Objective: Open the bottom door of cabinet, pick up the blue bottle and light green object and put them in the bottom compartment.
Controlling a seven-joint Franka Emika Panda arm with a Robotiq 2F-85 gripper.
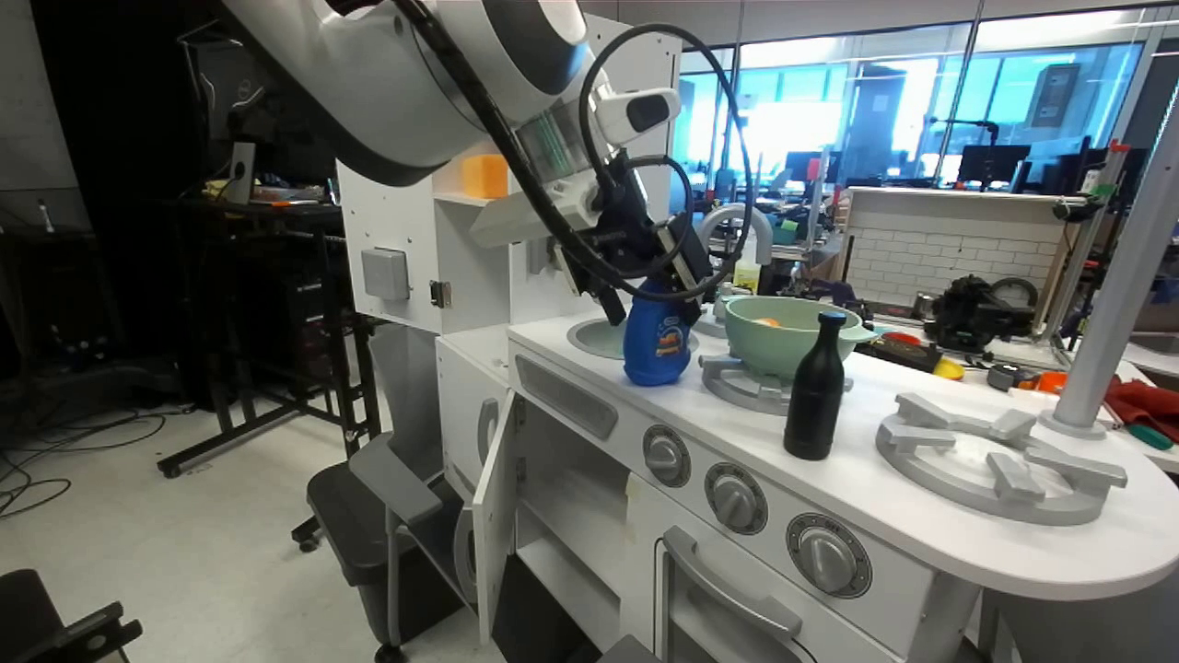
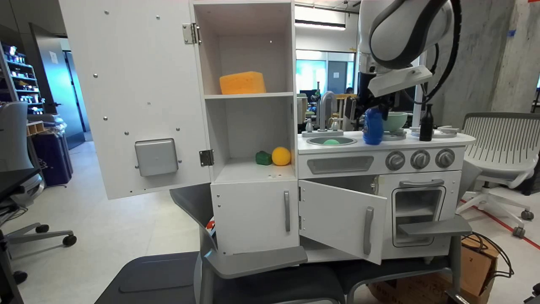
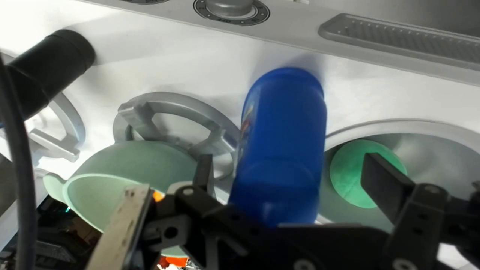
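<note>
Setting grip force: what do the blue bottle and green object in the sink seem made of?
Blue bottle: likely plastic, semi-gloss; smooth, evenly colored body with a soft sheen.
Green object: matte-looking, no sharp highlight; plastic, rubber or foam, can't tell.

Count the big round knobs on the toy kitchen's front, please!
3, in one row in an exterior view: the left knob nearest the sink, the middle knob beside it, and the right knob.

Robotics lab, robot arm (image 1: pixel 396 83), play kitchen (image 2: pixel 255 202), wheeled office chair (image 2: pixel 498 147), concrete wall (image 2: pixel 489 67), probably a monitor (image 1: pixel 993 164), dim in the background
</note>
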